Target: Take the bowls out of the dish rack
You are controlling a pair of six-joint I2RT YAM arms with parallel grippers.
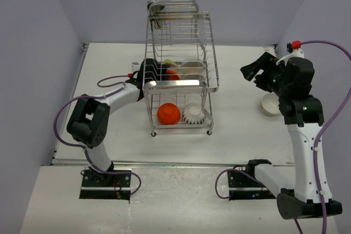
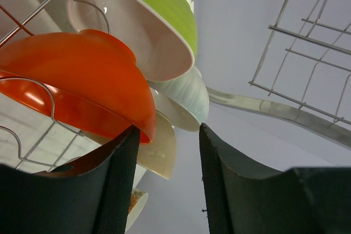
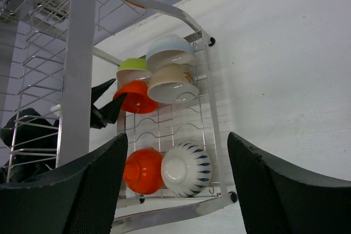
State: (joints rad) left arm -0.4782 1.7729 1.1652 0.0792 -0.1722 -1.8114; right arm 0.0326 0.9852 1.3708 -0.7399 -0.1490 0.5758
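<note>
The chrome dish rack (image 1: 181, 83) stands mid-table. Its lower tier holds an orange bowl (image 1: 169, 113) and a white ribbed bowl (image 1: 194, 114). Higher up sit a second orange bowl (image 2: 71, 80), a green bowl (image 2: 148, 20), a pale ribbed bowl (image 2: 189, 100) and a cream bowl (image 2: 162, 149). My left gripper (image 2: 167, 179) is open inside the rack from the left, and its left fingertip touches the upper orange bowl's rim. My right gripper (image 3: 176, 138) is open and empty, raised right of the rack (image 3: 77, 69) and facing it. A white bowl (image 1: 270, 104) sits on the table by my right arm.
The rack's thin wire bars (image 2: 307, 64) and its shiny flat front bar (image 1: 174, 84) surround my left gripper. Purple walls close in the table on the left, back and right. A metal item (image 1: 159, 8) lies on the rack's top tier.
</note>
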